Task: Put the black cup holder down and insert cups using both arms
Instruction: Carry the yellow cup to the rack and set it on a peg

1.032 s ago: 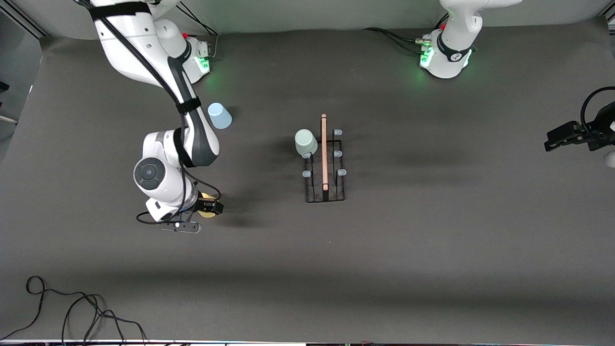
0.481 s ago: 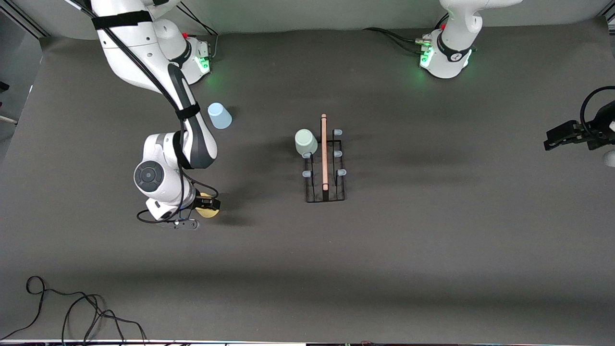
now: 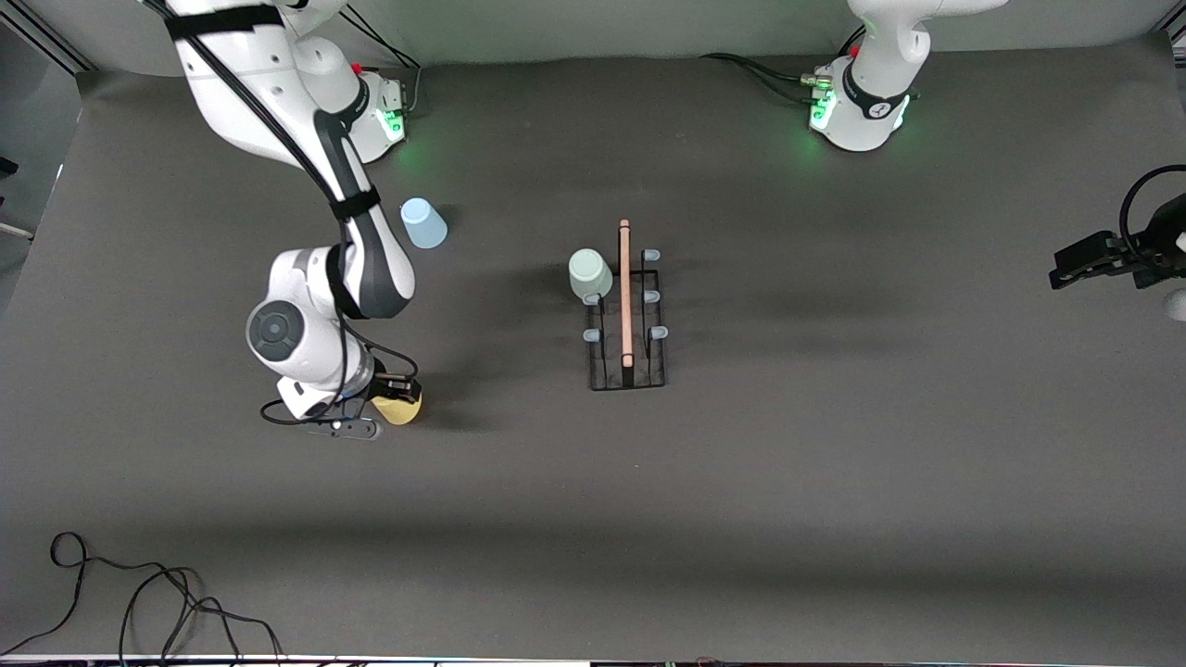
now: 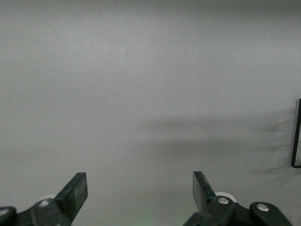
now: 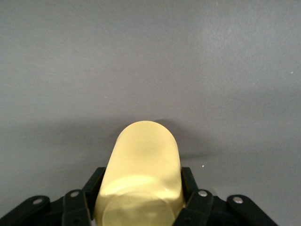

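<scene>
The yellow cup [image 3: 400,408] is squeezed between the fingers of the right gripper [image 3: 394,394], toward the right arm's end of the table [image 3: 834,482]. The green cup [image 3: 589,275] is hung on the black cup holder [image 3: 627,315], and the blue cup [image 3: 422,223] is left near the right arm's base. The left gripper [image 4: 139,193] is held wide apart, waiting over the left arm's end of the table.

The right arm hides part of the yellow cup [image 3: 404,409].

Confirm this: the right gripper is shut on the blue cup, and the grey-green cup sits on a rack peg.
Wrong cup. The right gripper is shut on the yellow cup, as the right wrist view shows. The blue cup stands free on the table, nearer the right arm's base. The grey-green cup does sit on a peg of the rack.
</scene>
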